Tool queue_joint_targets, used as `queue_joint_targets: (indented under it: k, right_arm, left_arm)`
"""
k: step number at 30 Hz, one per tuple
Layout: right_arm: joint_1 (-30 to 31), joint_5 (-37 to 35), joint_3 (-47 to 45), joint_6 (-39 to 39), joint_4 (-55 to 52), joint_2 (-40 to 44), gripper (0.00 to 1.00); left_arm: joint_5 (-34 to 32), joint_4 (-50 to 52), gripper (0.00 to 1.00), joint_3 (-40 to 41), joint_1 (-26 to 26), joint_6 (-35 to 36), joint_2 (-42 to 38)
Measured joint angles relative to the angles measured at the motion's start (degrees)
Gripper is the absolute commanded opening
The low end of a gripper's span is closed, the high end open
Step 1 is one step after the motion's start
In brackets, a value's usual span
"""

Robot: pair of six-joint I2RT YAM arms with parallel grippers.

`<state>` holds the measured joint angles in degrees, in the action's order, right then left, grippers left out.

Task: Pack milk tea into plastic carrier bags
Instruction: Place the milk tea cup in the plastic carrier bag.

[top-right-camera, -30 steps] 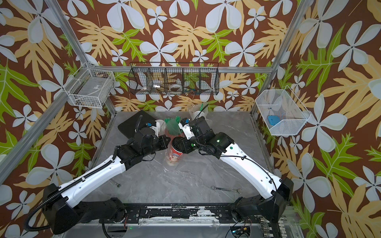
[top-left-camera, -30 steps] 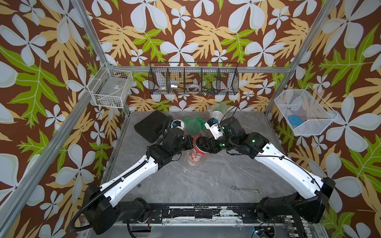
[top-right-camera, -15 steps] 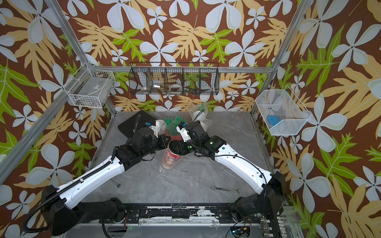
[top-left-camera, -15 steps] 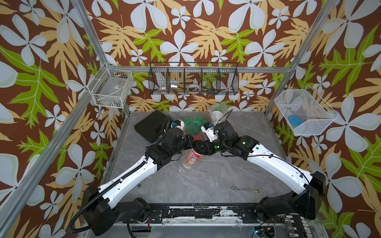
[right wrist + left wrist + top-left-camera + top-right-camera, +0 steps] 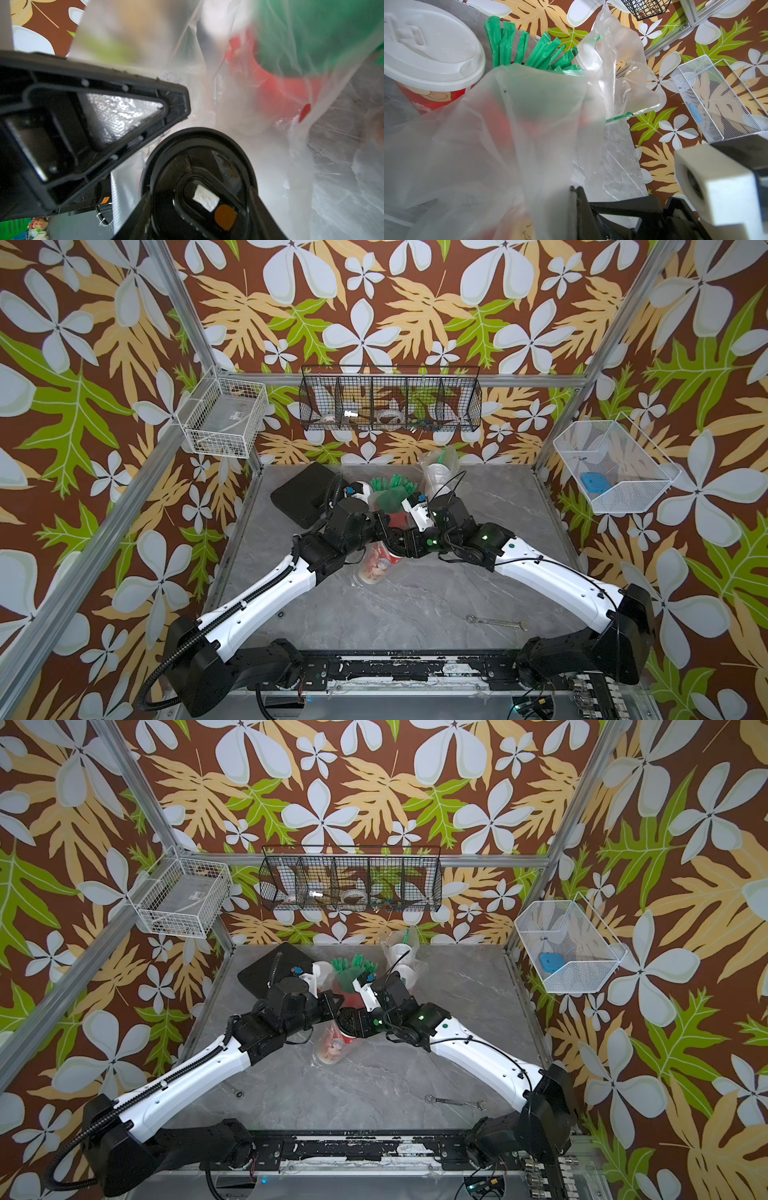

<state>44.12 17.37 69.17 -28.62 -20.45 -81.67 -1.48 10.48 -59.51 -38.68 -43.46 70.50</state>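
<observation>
A red milk tea cup with a black lid hangs tilted at mid-table in both top views, cup. My right gripper is part open around it just under the lid. A clear plastic carrier bag wraps the cup, and my left gripper is shut on the bag's edge, close beside the right one. A white-lidded cup stands behind the left wrist. A second bag at the back holds white-lidded cups.
The red mesh pot of green straws stands just behind both grippers. A black pad lies at the back left. A wrench lies at the front right. Wire baskets hang on the walls.
My right gripper has shifted left and slightly frontward with the cup and bag. The cup now leans more. Neither grip has changed.
</observation>
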Motion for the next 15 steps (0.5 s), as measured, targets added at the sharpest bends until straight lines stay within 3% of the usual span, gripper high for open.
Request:
queue_joint_targets:
  k: [9,15]
  right_arm:
    - [2.8,-0.9,-1.5,-2.4,3.2,-2.2,0.51]
    - [4.4,-2.9,1.3,-0.8,-0.8,-3.8,0.5]
  left_arm:
    - [0.0,-0.8,0.0,0.4,0.0,-0.6,-0.1]
    - [0.1,-1.2,0.0,0.7,0.2,-1.2,-0.8]
